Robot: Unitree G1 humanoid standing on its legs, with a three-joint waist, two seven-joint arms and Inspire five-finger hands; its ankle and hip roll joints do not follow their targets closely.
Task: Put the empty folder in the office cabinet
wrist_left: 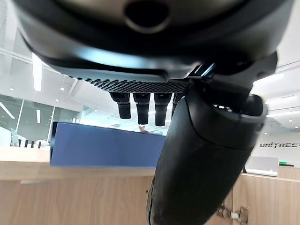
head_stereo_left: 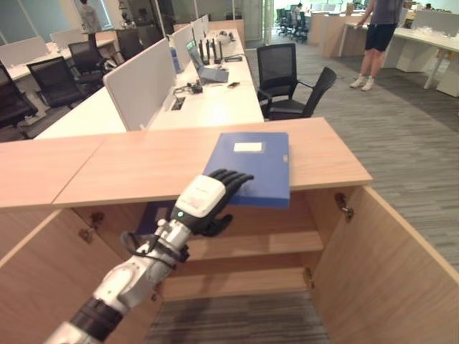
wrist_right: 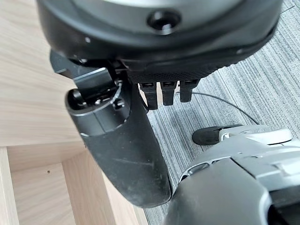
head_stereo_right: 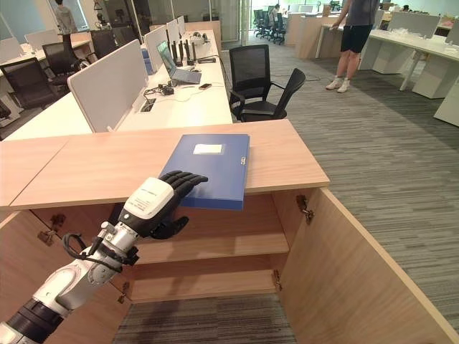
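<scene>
A blue folder with a white label lies flat on the wooden cabinet top, its near end jutting over the front edge. My left hand reaches up to that near end. Its fingers stretch straight over the folder, and the thumb sits below the overhanging edge, not clamped. Beneath the top, the cabinet stands with both doors swung wide and a shelf showing inside. My right hand hangs relaxed and holds nothing, beside a wooden panel and above the grey carpet.
The open right door and left door flank the space in front of the cabinet. Behind it stand white desks with a partition, a laptop and black chairs. A person stands far back right.
</scene>
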